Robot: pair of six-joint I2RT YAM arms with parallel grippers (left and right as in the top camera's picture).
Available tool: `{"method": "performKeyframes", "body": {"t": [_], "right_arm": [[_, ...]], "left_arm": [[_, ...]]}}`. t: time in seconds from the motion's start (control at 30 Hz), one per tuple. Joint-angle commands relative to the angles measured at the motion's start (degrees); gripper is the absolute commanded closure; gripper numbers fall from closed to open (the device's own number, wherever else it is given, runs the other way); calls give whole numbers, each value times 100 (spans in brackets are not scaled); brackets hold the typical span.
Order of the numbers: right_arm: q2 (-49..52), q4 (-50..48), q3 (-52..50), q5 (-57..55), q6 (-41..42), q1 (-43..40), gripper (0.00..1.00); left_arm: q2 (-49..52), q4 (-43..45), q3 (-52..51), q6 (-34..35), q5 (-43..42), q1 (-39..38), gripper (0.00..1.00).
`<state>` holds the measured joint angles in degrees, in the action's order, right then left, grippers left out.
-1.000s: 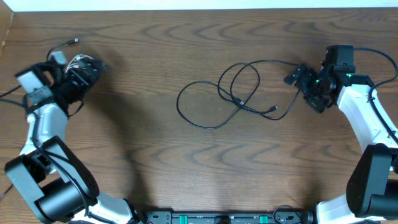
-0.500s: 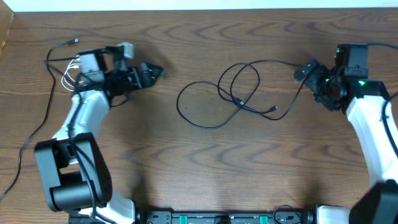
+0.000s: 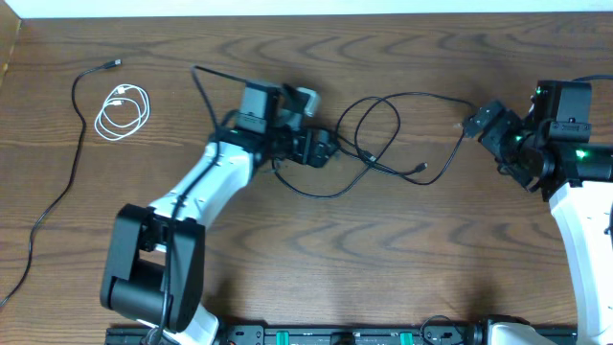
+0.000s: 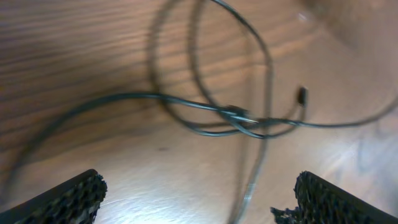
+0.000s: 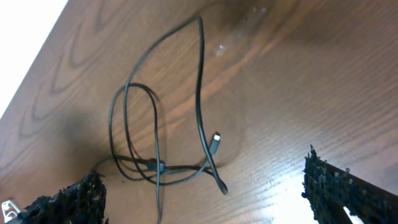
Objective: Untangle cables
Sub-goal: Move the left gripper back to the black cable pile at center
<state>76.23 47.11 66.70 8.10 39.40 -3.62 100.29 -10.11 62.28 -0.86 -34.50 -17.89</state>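
1. Centrally on the table (image 3: 287,259), the tangled black cable (image 3: 412,94) is lying in several overlapping loops. One plug end (image 3: 422,171) is pointing out toward the right side of the knot.
2. Seen from the left wrist, that cable (image 4: 186,102) is crossing over itself near the middle of the view. The small plug end (image 4: 302,95) is sitting just to the right of the crossing.
3. Seen from the right wrist, the same cable (image 5: 200,93) is forming two nested loops, with the plug end (image 5: 216,138) lying free on the wood.
4. The left gripper (image 3: 324,149) is hovering at the left edge of the tangle, over the largest loop. Its fingers (image 4: 74,196) are standing wide apart and holding nothing.
5. The right gripper (image 3: 481,123) is hanging just beside the right end of the tangle. Its fingers (image 5: 348,186) are likewise spread wide and gripping nothing.
6. Well apart, at the far left, the white cable (image 3: 146,107) is resting in a neat small coil.
7. Beside that coil, the second black cable (image 3: 76,96) is running in a long loose curve down toward the left table edge, clear of the other cords.
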Motion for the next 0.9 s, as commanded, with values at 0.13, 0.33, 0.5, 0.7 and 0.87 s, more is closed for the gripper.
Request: {"method": "performKeyframes", "body": {"t": [0.13,0.33,0.5,0.7,0.87], "right_arm": [[-81,46,33,-2,-90,-4,1],[-81,28,33,0,-68,-4,1],[-81,92,33,2,-68,-4,1],[-81,201,33,2,-70,-4,1],[-83,201,33,153,-321,-2,1]], "left_arm": [[-39,354,42,1228,977,-822,6],[-37,92,98,2677,2509,-1423,20],[-31,11,107,4280,3018,-1567,19],[-20,162,105,4824,3165,-1646,5],[245,234,105,5276,3541,-1912,4]]}}
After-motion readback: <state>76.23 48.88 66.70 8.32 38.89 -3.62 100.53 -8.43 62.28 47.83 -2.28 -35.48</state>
